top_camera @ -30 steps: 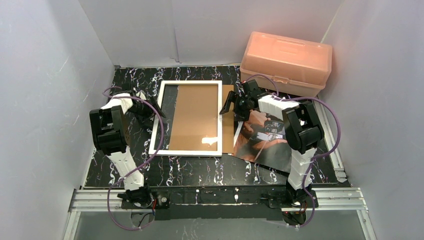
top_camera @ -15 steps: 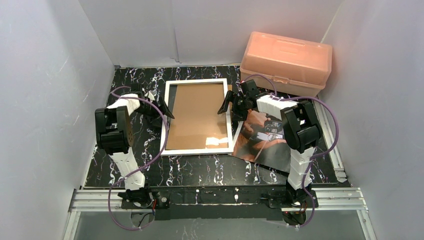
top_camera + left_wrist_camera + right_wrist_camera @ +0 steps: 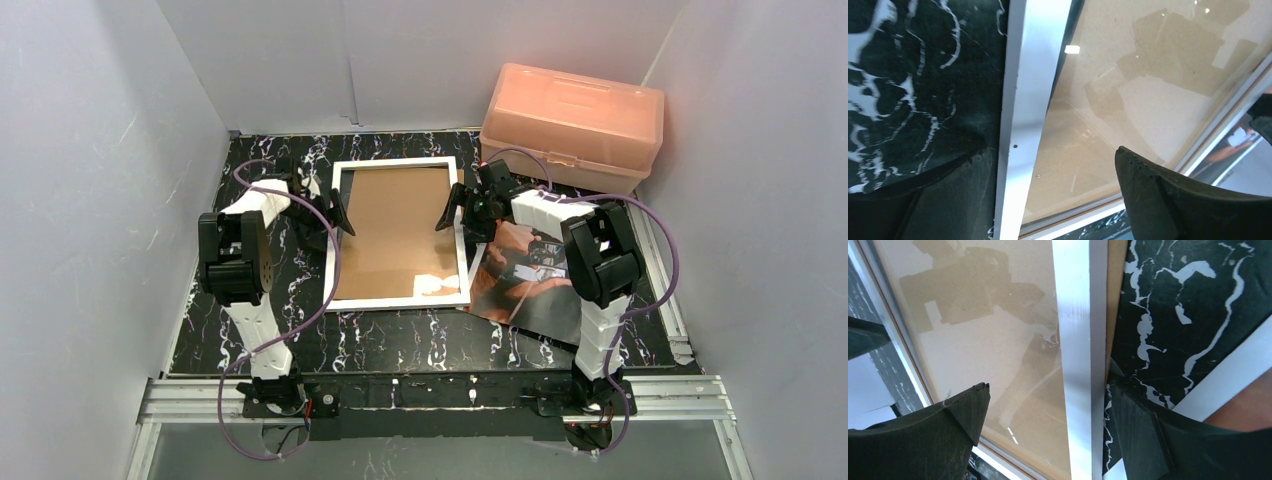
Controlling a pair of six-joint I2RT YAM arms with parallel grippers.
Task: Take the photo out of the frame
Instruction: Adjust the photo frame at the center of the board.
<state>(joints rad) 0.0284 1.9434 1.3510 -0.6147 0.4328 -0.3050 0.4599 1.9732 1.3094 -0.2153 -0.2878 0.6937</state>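
Glossy photo [image 3: 500,290], smooth frame [image 3: 400,301], matt backing board [image 3: 395,230]

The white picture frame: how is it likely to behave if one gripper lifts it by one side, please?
The large flat white-bordered picture frame probably stays stiff: its rails look straight. Its glossy pane shows reflections, so likely glass: fragile, fairly heavy. Pushed on the black marbled tabletop, it should slide, not tip.
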